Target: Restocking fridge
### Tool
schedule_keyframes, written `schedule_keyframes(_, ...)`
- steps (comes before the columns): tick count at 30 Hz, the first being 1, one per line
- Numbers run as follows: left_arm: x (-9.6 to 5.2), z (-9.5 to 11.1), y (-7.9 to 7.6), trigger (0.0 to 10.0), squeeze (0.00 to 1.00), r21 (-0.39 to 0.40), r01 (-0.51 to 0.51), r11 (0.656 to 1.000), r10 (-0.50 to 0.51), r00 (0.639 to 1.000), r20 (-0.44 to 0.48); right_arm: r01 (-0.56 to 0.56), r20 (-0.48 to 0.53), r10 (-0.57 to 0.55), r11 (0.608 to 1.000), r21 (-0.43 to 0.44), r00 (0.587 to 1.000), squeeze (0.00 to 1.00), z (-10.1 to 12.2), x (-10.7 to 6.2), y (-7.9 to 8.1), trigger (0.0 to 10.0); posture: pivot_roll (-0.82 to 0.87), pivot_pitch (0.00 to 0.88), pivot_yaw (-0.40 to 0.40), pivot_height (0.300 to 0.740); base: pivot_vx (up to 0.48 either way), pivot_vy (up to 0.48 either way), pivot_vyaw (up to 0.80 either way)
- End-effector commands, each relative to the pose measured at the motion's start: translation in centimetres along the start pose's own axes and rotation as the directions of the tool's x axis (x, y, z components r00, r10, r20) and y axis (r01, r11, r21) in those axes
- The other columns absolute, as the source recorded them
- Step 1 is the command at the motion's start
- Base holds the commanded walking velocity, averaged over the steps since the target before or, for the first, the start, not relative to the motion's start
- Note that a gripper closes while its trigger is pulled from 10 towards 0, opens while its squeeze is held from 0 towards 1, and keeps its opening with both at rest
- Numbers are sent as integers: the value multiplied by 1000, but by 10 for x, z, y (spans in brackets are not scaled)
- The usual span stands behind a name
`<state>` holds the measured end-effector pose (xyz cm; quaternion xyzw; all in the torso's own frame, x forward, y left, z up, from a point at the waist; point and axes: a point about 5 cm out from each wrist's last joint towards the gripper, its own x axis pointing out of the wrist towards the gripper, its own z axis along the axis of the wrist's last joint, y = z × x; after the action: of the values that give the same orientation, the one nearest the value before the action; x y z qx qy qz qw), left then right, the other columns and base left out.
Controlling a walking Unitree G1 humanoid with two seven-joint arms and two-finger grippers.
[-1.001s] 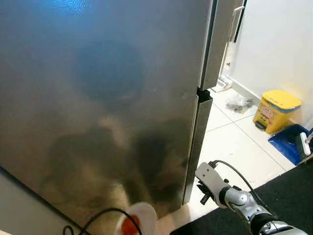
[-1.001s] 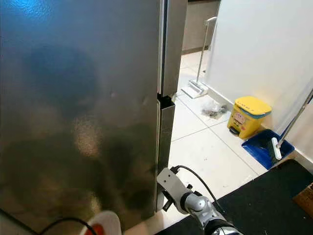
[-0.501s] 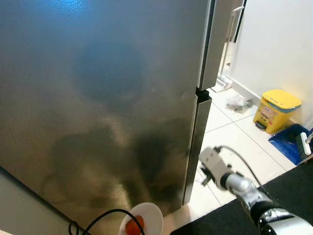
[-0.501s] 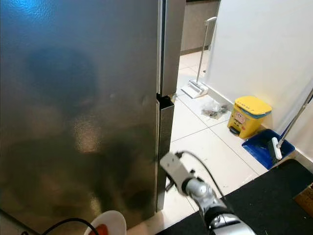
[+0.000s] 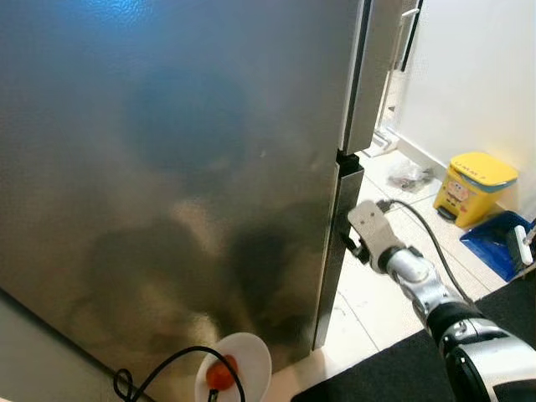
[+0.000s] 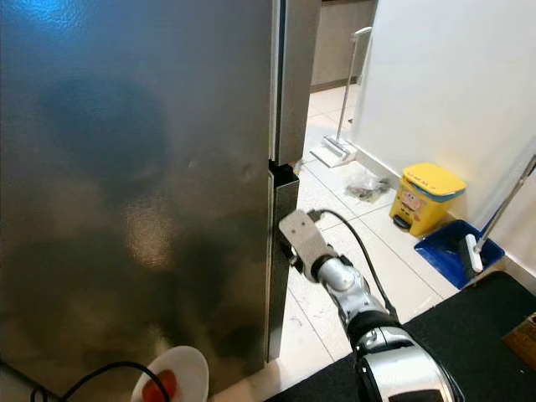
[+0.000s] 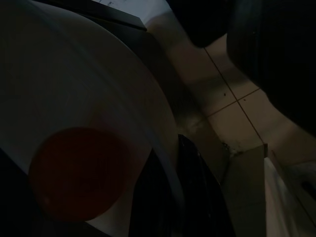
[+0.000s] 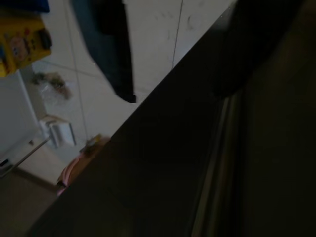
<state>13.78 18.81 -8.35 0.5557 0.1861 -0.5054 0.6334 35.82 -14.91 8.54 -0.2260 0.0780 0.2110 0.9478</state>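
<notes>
The right gripper (image 8: 173,64) reaches to the edge of the fridge (image 5: 167,167), at the notch between upper and lower doors; its two fingers stand apart, one on each side of the door edge, gripping nothing yet. The left gripper (image 7: 192,197) is clamped on the rim of a white plate (image 5: 243,368) carrying a tomato (image 5: 219,374), held low before the closed fridge. The door looks heavy, stiff and slick, so hooking the edge seems best. The tomato could roll if the plate tilts. A yellow bin (image 5: 471,188) stands well apart.
</notes>
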Motion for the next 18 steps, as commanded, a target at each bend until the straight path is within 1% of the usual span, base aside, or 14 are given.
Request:
schedule_keyframes(1, -4, -8, 3, 10000, 0, -9, -17, 1000, 17, 999, -29, 22, 18, -22, 1000, 18, 1000, 1000, 3, 1, -2, 10000, -9, 9, -15, 740, 0, 0, 0)
schedule_keyframes(3, -3, -8, 3, 10000, 0, -21, -7, 1000, 6, 999, -38, 14, 24, -15, 1000, 20, 1000, 1000, 5, 2, -2, 10000, -9, 9, -16, 740, 0, 0, 0)
schedule_keyframes(4, -3, -9, 3, 10000, 0, -28, -2, 1000, 1, 999, -43, 14, 26, -14, 1000, 22, 1000, 820, 6, 2, -1, 10000, -10, 7, -15, 740, 0, 0, 0)
schedule_keyframes(6, -3, -9, 3, 10000, 0, -31, 0, 1000, -2, 999, -46, 14, 27, -14, 1000, 23, 1000, 820, 6, 2, -1, 10000, -10, 7, -15, 740, 0, 0, 0)
schedule_keyframes(7, -3, -10, 4, 10000, 0, -41, 2, 999, -4, 998, -57, 8, 32, -9, 1000, 28, 999, 0, 7, 3, -1, 10000, -14, 6, -15, 740, 0, -480, 0)
schedule_keyframes(10, -3, -10, 5, 10000, 0, -43, -3, 999, 1, 998, -60, 0, 37, -1, 999, 32, 999, 0, 8, 3, 0, 10000, -14, 5, -15, 740, 0, -475, 0)
schedule_keyframes(12, -2, -10, 6, 10000, 0, -59, -14, 998, 11, 998, -60, -3, 42, 2, 999, 32, 999, 0, 9, 3, -1, 10000, -16, 4, -14, 740, 0, 0, 0)
schedule_keyframes(18, -1, -9, 7, 10000, 0, -70, -16, 997, 12, 998, -59, -16, 54, 15, 999, 32, 998, 0, 10, 3, -1, 10000, -22, 3, -14, 740, 0, 0, 0)
